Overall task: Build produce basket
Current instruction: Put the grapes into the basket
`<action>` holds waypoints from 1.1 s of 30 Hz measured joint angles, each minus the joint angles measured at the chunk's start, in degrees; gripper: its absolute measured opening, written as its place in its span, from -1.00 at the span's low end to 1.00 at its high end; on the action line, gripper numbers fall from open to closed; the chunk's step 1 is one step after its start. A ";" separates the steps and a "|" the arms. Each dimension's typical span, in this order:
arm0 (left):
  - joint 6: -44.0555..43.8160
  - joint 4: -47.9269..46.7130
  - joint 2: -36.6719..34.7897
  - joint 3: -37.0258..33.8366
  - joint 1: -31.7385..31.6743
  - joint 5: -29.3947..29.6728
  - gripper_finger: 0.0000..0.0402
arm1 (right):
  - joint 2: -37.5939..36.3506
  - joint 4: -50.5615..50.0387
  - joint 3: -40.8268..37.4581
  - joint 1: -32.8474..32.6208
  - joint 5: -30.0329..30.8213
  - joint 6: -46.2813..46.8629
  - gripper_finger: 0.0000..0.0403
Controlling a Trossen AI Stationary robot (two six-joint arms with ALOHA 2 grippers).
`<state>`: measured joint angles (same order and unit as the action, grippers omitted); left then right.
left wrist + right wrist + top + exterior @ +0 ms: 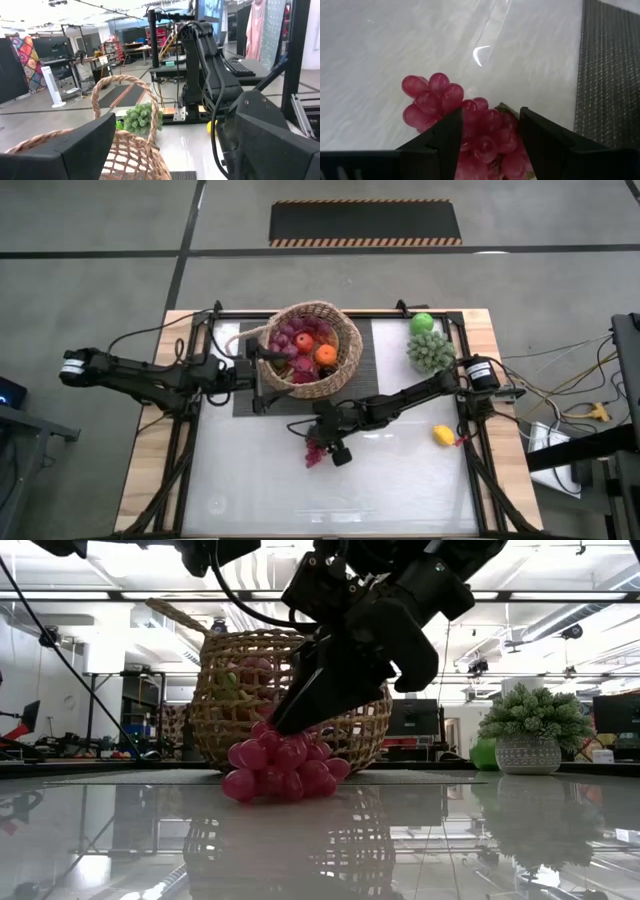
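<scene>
The basket (312,348) sits at about 12 o'clock on the table (400,480), on a dark mat (365,380). It already holds several fruits: an orange (325,355), a red piece and purple grape clusters can be made out inside; the rest is too crowded to tell.

The right gripper (322,448) is down just below centre, at about 6 o'clock of the basket. Its fingers (445,140) stand either side of a grape bunch (465,125) but have not closed on it yet; the bunch appears to rest on the table surface, touching its own reflection in the low view. So this fruit is not yet gripped.

The left gripper (262,360) sits at 9 o'clock of the basket, at its rim near a loop handle (122,95). Its fingers look spread, one on each side of the wicker edge; whether they touch it cannot be told.

Still outside the basket: a lemon (442,435) at about 4 o'clock of the table, and a green apple (422,323) at about 1 o'clock, just beside a leafy clump (431,351) that is no fruit.

By this reading the task is well past halfway: the grapes need lifting in, then lemon and apple remain.
</scene>
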<state>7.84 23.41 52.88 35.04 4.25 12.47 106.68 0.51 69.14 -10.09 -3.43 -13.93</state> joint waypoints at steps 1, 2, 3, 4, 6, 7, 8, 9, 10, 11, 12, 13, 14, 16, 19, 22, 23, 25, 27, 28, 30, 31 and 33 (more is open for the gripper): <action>0.00 -0.05 -0.06 -0.08 0.00 0.00 0.93 | -0.01 -0.32 0.00 0.00 0.06 0.59 -0.09; 0.03 0.07 -0.08 -0.08 0.00 0.00 0.93 | -0.06 -0.46 0.00 0.01 0.20 0.90 -0.09; 0.04 0.14 -0.09 -0.12 0.00 0.00 0.93 | -0.17 -0.52 0.02 0.02 0.37 1.05 -0.09; 0.04 0.15 -0.09 -0.15 0.00 0.00 0.93 | -0.38 -0.70 0.00 0.02 0.43 1.18 -0.09; 0.04 0.12 -0.11 -0.20 0.00 0.00 0.93 | -0.78 -1.04 0.07 0.02 0.53 1.25 -0.09; 0.06 0.10 -0.11 -0.21 0.00 0.00 0.93 | -0.90 -1.28 0.25 0.02 0.62 1.26 -0.09; 0.09 0.16 -0.10 -0.21 0.00 0.00 0.93 | -0.95 -1.41 0.53 0.02 0.62 1.26 -0.09; 0.22 0.14 -0.11 -0.21 0.00 0.00 0.93 | -1.00 -1.42 0.75 0.02 0.62 1.28 -0.09; 0.28 0.12 -0.15 -0.21 0.00 0.00 0.93 | -1.04 -1.33 0.92 0.02 0.60 1.31 -0.09; 0.30 0.12 -0.17 -0.21 0.00 0.00 0.93 | -1.07 -1.11 1.05 0.02 0.57 1.33 -0.09; 0.30 0.16 -0.15 -0.21 0.00 0.00 0.93 | -1.08 -0.77 1.11 0.02 0.45 1.54 -0.09; 0.32 0.15 -0.16 -0.21 0.00 -0.01 0.93 | -0.87 -0.36 1.19 0.02 0.40 2.05 -0.09; 0.34 0.14 -0.17 -0.21 0.00 -0.01 0.93 | -0.63 0.13 1.39 0.02 0.27 2.44 -0.09; 0.38 0.15 -0.15 -0.21 0.00 -0.02 0.93 | -0.04 0.41 1.60 0.02 -0.89 3.05 -0.09; 0.59 0.06 -0.15 -0.21 0.00 0.00 0.93 | 0.60 2.68 1.62 0.01 -3.95 4.58 -0.09; 0.60 0.20 -0.17 -0.21 0.00 -0.02 0.93 | 1.42 5.12 1.75 -0.26 -7.00 5.68 -0.09; 0.59 0.14 -0.21 -0.21 0.00 -0.02 0.93 | 1.63 4.88 1.75 -0.43 -7.35 5.99 -0.09; 0.50 0.14 -0.30 -0.21 0.00 -0.02 0.93 | 1.96 4.32 1.73 -0.82 -7.55 6.90 -0.09; 0.47 0.19 -0.33 -0.21 0.00 -0.02 0.93 | 2.38 3.96 1.73 -1.14 -8.13 7.62 -0.09; 0.48 0.18 -0.33 -0.26 0.00 -0.02 0.93 | 2.76 4.21 1.73 -1.18 -8.59 7.89 -0.09; 0.46 0.14 -0.30 -0.32 0.00 -0.02 0.93 | 3.39 4.03 1.73 -1.17 -8.70 8.08 -0.09; 0.46 0.14 -0.28 -0.32 0.00 -0.01 0.93 | 3.91 4.33 1.73 -1.14 -8.68 8.30 -0.09; 0.46 0.14 -0.30 -0.32 0.00 -0.02 0.93 | 4.34 4.38 1.73 -0.99 -8.64 8.41 -0.10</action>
<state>8.29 23.55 52.58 34.72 4.25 12.45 111.02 4.89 70.87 -11.08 -12.07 -5.52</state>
